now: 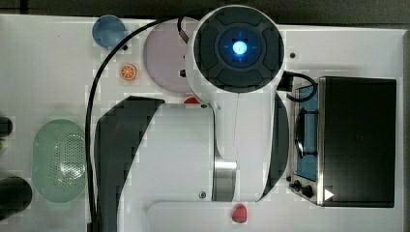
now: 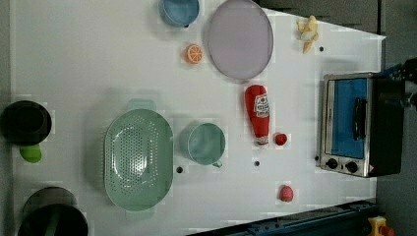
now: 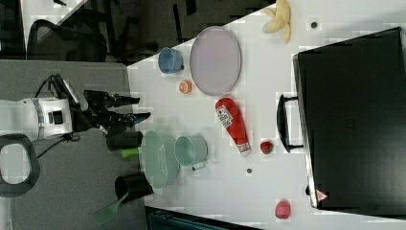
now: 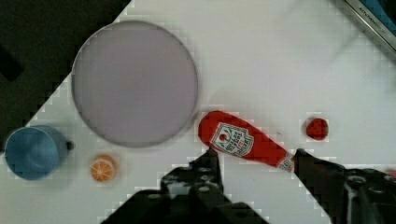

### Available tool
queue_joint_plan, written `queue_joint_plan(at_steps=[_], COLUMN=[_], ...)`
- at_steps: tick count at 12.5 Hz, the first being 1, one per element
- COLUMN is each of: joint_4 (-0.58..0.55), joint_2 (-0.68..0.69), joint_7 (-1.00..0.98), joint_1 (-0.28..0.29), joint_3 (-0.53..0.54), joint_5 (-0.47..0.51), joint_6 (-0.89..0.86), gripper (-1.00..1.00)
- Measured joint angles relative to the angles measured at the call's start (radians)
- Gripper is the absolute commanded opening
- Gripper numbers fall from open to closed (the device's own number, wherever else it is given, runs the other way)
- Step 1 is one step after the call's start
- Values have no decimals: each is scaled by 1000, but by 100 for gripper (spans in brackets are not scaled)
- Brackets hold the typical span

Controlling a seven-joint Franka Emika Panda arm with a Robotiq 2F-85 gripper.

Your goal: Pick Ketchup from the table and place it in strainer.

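Observation:
The Ketchup (image 2: 259,114) is a red bottle with a white label, lying on its side on the white table between the lilac plate and a small red ball. It also appears as Ketchup (image 3: 233,123) and Ketchup (image 4: 243,141). The strainer (image 2: 138,158), a pale mint-green oval basket with fine holes, sits empty at the left view's left, beside a green mug (image 2: 205,143). My gripper (image 4: 256,154) hangs open above the table with nothing in it. In the wrist view its fingers (image 4: 211,157) frame the bottle's lower edge. The right view shows the gripper (image 3: 136,108) high off the table.
A lilac plate (image 2: 239,38), orange slice (image 2: 193,53) and blue cup (image 2: 179,11) lie beyond the bottle. A red ball (image 2: 281,139) sits at the bottle's cap, a strawberry piece (image 2: 286,193) further off. A toaster oven (image 2: 354,124) stands at the left view's right.

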Motion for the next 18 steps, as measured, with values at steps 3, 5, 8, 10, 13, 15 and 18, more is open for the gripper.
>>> queue_joint_plan(at_steps=[3, 5, 8, 10, 13, 15, 18], joint_4=[-109, -110, -99, -104, -150, -215, -323], joint_2=[-153, -216, -209, -156, -31, 45, 104], joint_7=[0, -7, -17, -52, -192, -307, -485], joint_1=[-78, -87, -99, -100, -99, -98, -99], joint_3=[49, 46, 57, 66, 86, 99, 125], joint_5=[4, 17, 15, 11, 12, 17, 15], joint_6=[-157, -145, -67, -26, 54, 138, 235], gripper=[99, 100, 100, 100, 100, 100, 100])
